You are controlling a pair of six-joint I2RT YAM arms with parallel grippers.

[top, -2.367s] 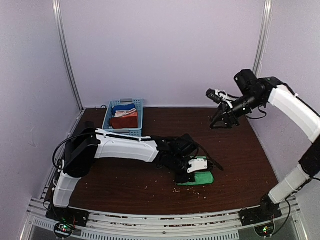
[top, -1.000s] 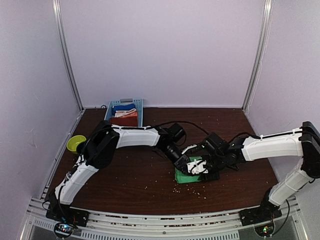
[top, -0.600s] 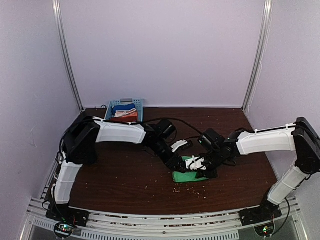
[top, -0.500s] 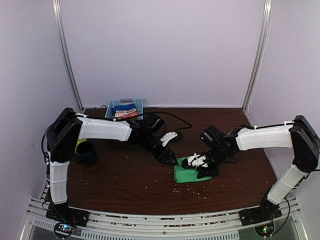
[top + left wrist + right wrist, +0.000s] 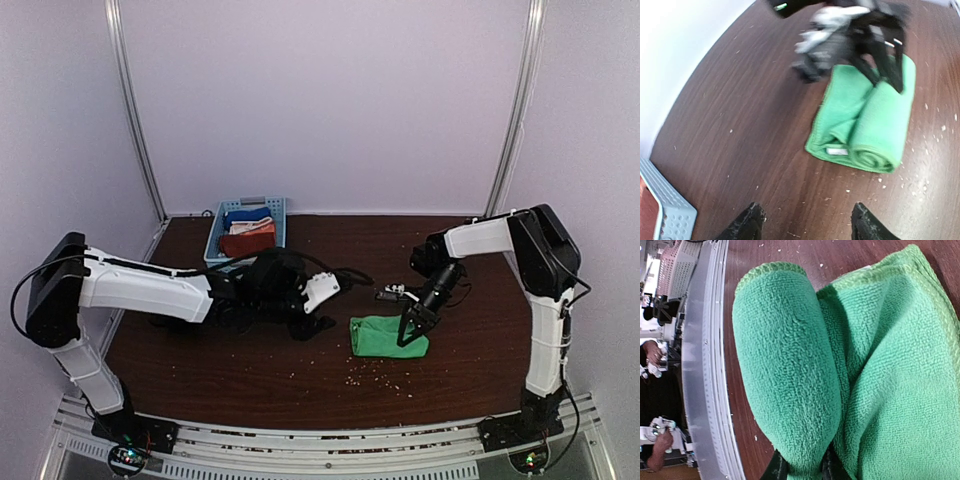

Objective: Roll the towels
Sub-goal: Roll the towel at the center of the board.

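Note:
A bright green towel (image 5: 385, 338) lies partly rolled on the dark wooden table, its roll on the near side. My right gripper (image 5: 409, 332) points down and is shut on the end of that roll (image 5: 790, 365); its dark fingertips (image 5: 777, 471) pinch the cloth from both sides. In the left wrist view the same towel (image 5: 865, 120) shows a small white tag. My left gripper (image 5: 312, 326) hovers just left of the towel, open and holding nothing (image 5: 807, 227). The rust towel (image 5: 247, 244) lies in the basket at the back left.
A light blue basket (image 5: 216, 240) at the back left also holds a blue cloth (image 5: 248, 214) and a white striped cloth (image 5: 257, 226). Its corner (image 5: 667, 212) shows in the left wrist view. Crumbs are scattered around the green towel. A metal rail (image 5: 705, 365) runs along the table's near edge.
My left gripper has opened, let go of the green towel and drawn back to the left. My right gripper has closed on the roll's end as its arm swung upright.

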